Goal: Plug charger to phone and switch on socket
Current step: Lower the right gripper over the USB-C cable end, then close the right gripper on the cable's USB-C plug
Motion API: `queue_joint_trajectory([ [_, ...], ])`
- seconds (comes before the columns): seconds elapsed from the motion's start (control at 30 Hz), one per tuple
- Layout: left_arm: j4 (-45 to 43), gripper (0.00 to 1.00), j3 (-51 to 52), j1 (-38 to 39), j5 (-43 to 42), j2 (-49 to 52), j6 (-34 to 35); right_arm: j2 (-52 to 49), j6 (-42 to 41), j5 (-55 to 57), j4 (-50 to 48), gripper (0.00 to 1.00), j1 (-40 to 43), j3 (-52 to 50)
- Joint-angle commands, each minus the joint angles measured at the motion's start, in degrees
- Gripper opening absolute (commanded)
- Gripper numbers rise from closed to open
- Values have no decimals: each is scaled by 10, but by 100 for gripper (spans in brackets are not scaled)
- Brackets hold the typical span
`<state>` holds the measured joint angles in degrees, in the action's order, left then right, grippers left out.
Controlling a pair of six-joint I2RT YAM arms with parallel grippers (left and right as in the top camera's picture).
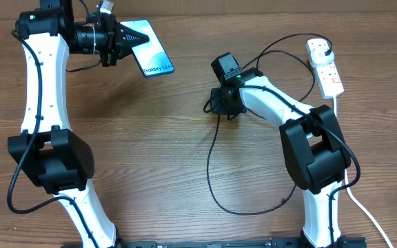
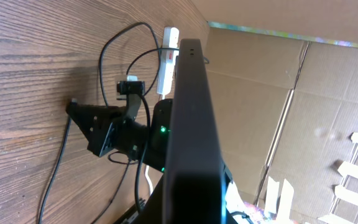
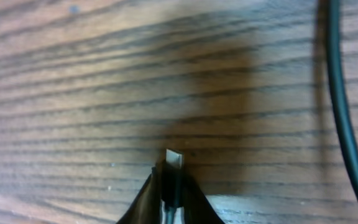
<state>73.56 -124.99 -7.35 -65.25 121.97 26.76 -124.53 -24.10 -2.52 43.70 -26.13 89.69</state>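
The phone (image 1: 150,49), light blue with dark text, is held off the table at the back left by my left gripper (image 1: 128,40), which is shut on its end. In the left wrist view the phone (image 2: 191,124) shows edge-on as a dark bar. My right gripper (image 1: 214,105) is at mid table, shut on the charger's connector tip (image 3: 174,160), whose metal end sticks out just above the wood. The charger's black cable (image 1: 212,165) loops over the table to a white plug in the white socket (image 1: 326,65) at the back right.
The socket's thick white cord (image 1: 353,193) runs down the right side past the right arm's base. The cable passes on the right in the right wrist view (image 3: 344,112). Cardboard boxes (image 2: 303,112) stand beyond the table.
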Motion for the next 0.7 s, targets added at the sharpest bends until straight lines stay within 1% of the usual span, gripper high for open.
queue_joint_trajectory([
  [0.0,0,4,-8,3,-19,-4,-11,-18,1,-12,2,4,5,3],
  [0.17,1,4,-8,3,-19,-4,-11,-18,0,-62,2,4,5,4],
  [0.2,2,4,-8,3,-19,-4,-11,-17,-5,-73,3,4,7,4],
  [0.23,2,4,-8,3,-19,-4,-11,-15,-32,-73,10,4,7,5],
  [0.3,2,4,-8,3,-19,-4,-11,-12,-78,-55,29,4,8,9],
  [0.4,1,4,-8,3,-18,-4,-11,-10,-92,-1,47,4,1,16],
  [0.43,1,4,-8,3,-19,-4,-11,-10,-92,39,51,4,-12,16],
  [0.5,1,4,-8,3,-19,-4,-11,-14,-106,71,57,4,-25,16],
  [0.67,1,4,-8,3,-19,-4,-11,-37,-137,78,57,4,-57,16],
])
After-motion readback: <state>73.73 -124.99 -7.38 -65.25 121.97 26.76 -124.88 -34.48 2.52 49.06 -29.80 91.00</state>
